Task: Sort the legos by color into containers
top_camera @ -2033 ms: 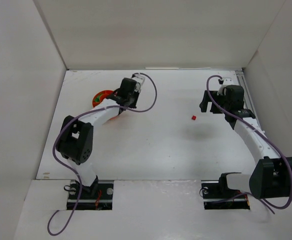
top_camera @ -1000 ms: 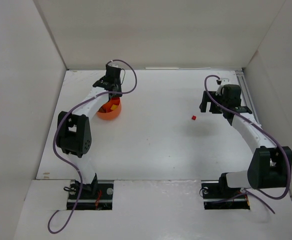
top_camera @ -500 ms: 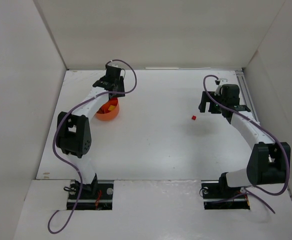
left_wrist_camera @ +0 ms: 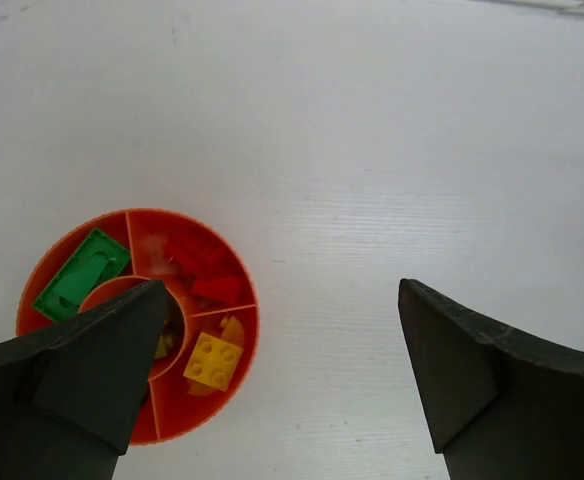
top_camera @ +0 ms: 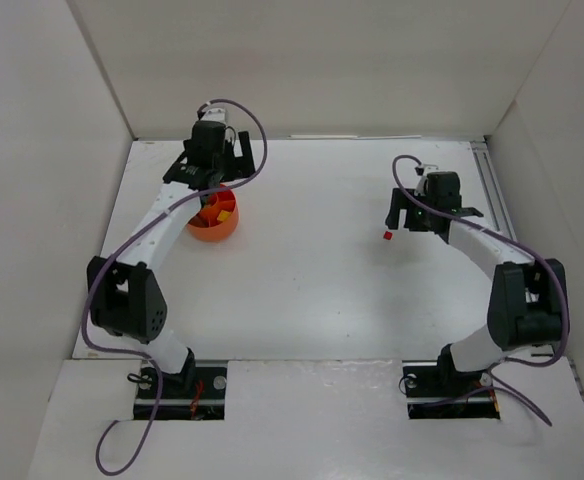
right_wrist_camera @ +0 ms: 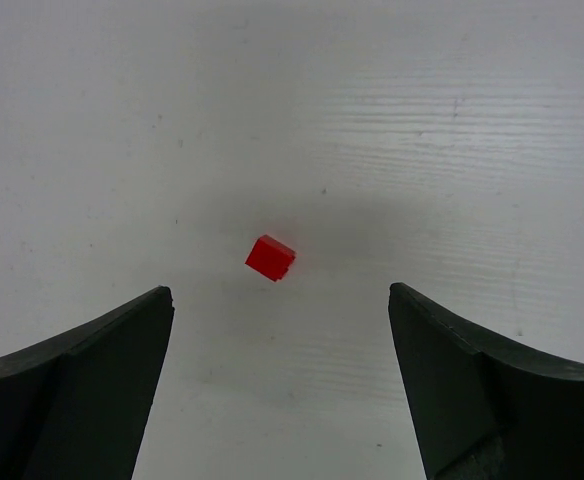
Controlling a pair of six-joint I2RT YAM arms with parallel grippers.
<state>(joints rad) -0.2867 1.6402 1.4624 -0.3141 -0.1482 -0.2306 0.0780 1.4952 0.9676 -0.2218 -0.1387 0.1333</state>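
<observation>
The orange divided bowl stands at the back left of the table. In the left wrist view its rim rings compartments holding a green plate, red pieces and a yellow brick. My left gripper hangs open and empty above the bowl's right side. One small red lego lies alone on the table. My right gripper is open just above it, the brick lying slightly ahead of the fingertips and apart from both; in the top view the gripper is right beside it.
White walls close in the table at the back and both sides. A rail runs along the right edge. Purple cables loop over both arms.
My left gripper has opened wide and drawn back over the bowl. The right arm has moved left, down to the red lego.
</observation>
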